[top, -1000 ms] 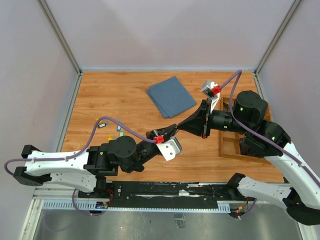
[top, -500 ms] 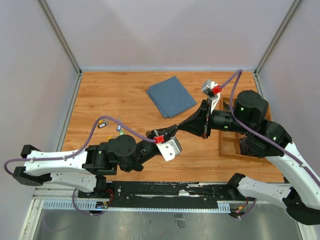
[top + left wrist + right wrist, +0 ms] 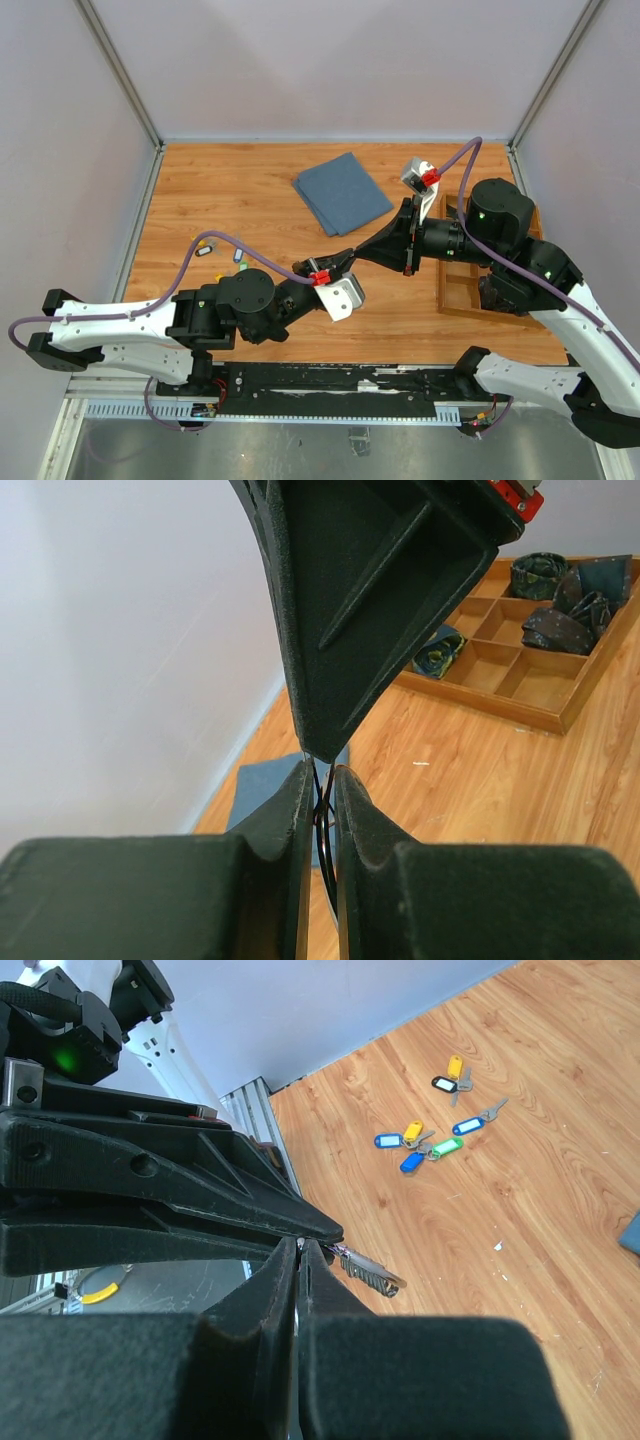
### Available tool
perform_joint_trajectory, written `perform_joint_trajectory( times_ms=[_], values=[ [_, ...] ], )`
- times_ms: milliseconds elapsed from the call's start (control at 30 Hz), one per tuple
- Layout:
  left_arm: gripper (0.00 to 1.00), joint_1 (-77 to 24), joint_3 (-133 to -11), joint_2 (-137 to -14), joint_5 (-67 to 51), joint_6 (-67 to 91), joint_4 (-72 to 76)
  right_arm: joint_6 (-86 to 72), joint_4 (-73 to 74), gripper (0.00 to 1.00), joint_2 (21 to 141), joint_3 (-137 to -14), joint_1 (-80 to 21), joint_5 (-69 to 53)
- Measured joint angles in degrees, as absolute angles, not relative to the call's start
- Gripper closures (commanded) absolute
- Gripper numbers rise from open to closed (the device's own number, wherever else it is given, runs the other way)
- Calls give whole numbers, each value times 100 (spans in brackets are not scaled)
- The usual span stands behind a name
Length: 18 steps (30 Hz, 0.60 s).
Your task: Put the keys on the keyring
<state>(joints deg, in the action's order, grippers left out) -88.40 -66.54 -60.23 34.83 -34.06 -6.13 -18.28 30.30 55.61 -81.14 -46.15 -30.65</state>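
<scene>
Keyring point(image 3: 368, 1272), raised over the bench point(image 3: 250, 190), is pinched by my left pincer point(image 3: 320, 785) and my pressed-together right pincer point(image 3: 299, 1260), apparently to steady it for threading; keys point(image 3: 447, 1146) lie apart toward nine o'clock.

Robot test cell in a lab

A wood-look tabletop point(image 3: 240, 190) is boxed in by plain grey walls point(image 3: 330, 60) and aluminium posts point(image 3: 120, 72). A cabled left arm point(image 3: 120, 335) and right arm point(image 3: 590, 320) are bolted to a metal rail point(image 3: 300, 385) at its near edge.
</scene>
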Motion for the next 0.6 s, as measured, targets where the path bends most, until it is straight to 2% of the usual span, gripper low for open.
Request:
perform_joint_trajectory(
  times_ms=[367,600],
  values=[
    [98,-8840,-6654,-6023,3527,-3409,-513,-1828,3017,100,5502,-8112,-4641,-3017],
    [90,-8842,-6652,-6023,3533,-3413,-421,-1828,2985,100,5454,-8110,-4646,-3004]
  ],
)
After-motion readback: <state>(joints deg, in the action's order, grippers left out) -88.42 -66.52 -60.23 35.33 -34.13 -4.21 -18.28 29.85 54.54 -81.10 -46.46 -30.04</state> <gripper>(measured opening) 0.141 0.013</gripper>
